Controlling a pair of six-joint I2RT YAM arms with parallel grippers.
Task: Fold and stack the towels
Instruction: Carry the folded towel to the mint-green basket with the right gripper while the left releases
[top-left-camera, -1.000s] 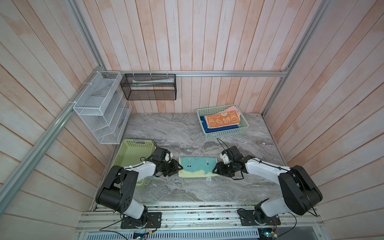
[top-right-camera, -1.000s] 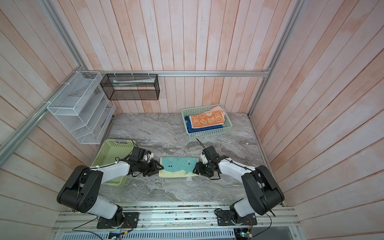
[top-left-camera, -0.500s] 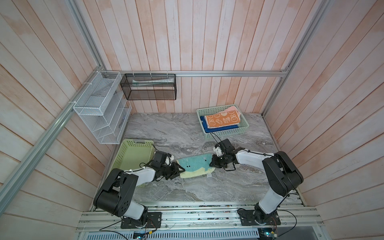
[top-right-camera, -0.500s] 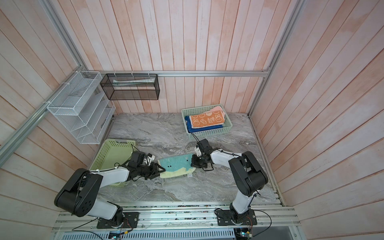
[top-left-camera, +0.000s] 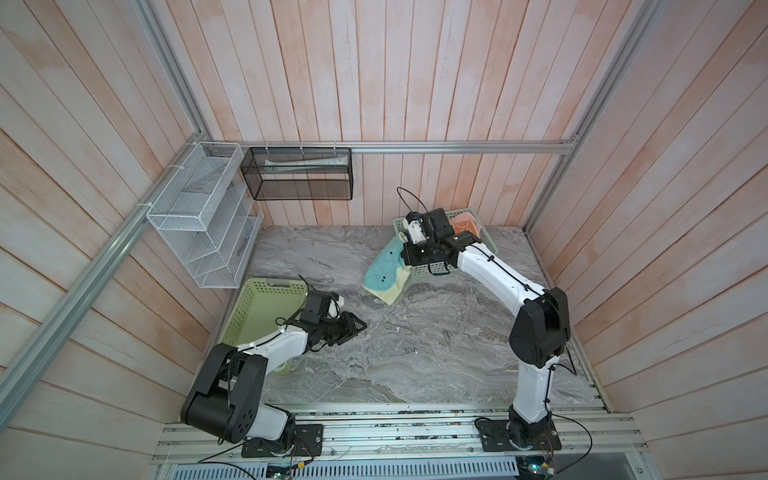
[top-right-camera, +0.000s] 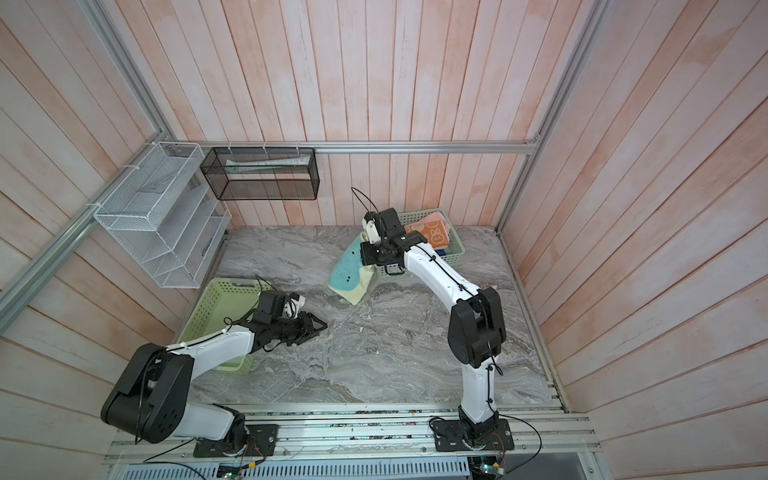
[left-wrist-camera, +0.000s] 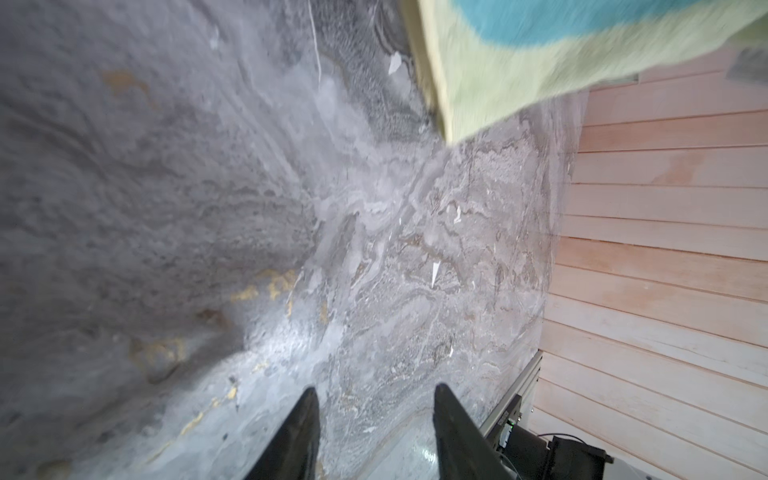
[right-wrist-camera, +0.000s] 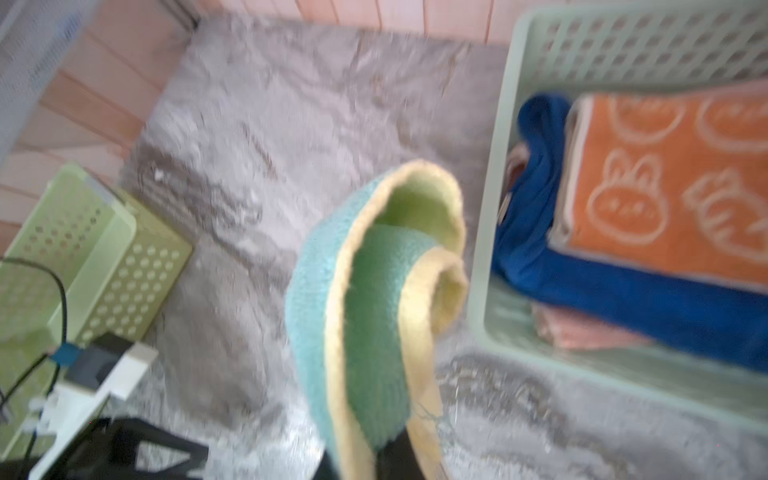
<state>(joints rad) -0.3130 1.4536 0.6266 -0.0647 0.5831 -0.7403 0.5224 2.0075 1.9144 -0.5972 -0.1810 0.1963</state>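
The teal-and-cream towel (top-left-camera: 386, 270) (top-right-camera: 349, 274) hangs folded and curled above the marble table, its lower end close to the surface. My right gripper (top-left-camera: 406, 246) (top-right-camera: 366, 249) (right-wrist-camera: 374, 457) is shut on its upper end, just left of the back-right basket (top-left-camera: 490, 245) (right-wrist-camera: 498, 208). That basket holds a folded orange bunny towel (top-right-camera: 432, 232) (right-wrist-camera: 665, 187) on a royal blue towel (right-wrist-camera: 582, 291), with a pink towel (right-wrist-camera: 582, 332) underneath. My left gripper (top-left-camera: 361, 326) (top-right-camera: 322, 326) (left-wrist-camera: 376, 395) sits low over the table, open and empty; the hanging towel (left-wrist-camera: 540, 41) is well beyond it.
A pale green basket (top-left-camera: 266, 291) (top-right-camera: 216, 299) stands at the table's left edge, beside my left arm. A white wire rack (top-left-camera: 199, 224) and a black mesh shelf (top-left-camera: 297, 174) hang on the left and back walls. An aluminium rail runs along the table's front.
My right gripper shut on the teal-and-cream towel and carried it up and back from the front middle toward the back-right basket. The left gripper stayed low and is now apart from the towel.
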